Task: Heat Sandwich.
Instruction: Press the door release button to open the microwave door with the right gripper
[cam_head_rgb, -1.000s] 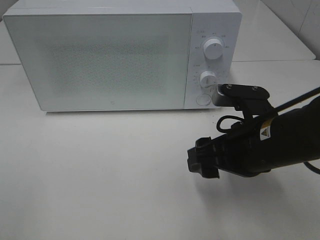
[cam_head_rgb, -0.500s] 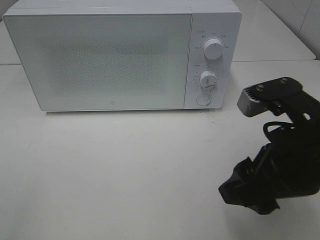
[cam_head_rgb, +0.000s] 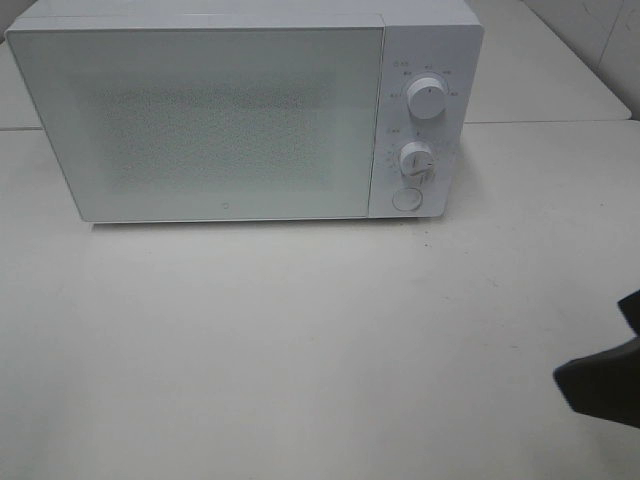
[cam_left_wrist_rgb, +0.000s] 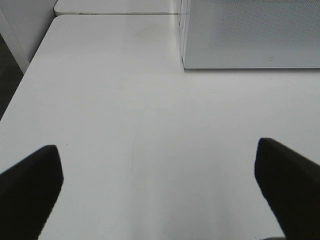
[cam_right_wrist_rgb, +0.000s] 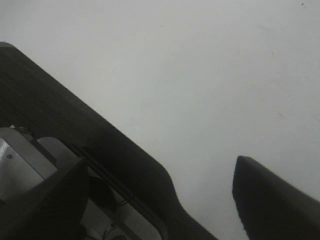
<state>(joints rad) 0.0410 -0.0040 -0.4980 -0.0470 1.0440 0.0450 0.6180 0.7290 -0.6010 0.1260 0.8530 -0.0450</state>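
The sandwich is out of view in every frame. The white microwave (cam_head_rgb: 245, 115) stands at the back of the table with its door shut; its front corner (cam_left_wrist_rgb: 250, 35) also shows in the left wrist view. My left gripper (cam_left_wrist_rgb: 157, 150) hovers open over bare white table in front of the microwave's left end, nothing between its black fingertips (cam_left_wrist_rgb: 35, 175). Nothing lies between the fingers of my right gripper (cam_right_wrist_rgb: 160, 162) either, and it is open. In the high view only a black part of the right arm (cam_head_rgb: 608, 385) shows at the right edge.
Two round knobs (cam_head_rgb: 427, 98) and a round button (cam_head_rgb: 406, 199) sit on the microwave's right panel. The white table (cam_head_rgb: 300, 340) stretches in front of it. A dark diagonal structure (cam_right_wrist_rgb: 75, 125) with grey metal parts lies under the right gripper.
The right arm has pulled back from beside the microwave's knobs toward the lower right, and has almost left the high view. The microwave's window has lit up and its lower knob has been turned.
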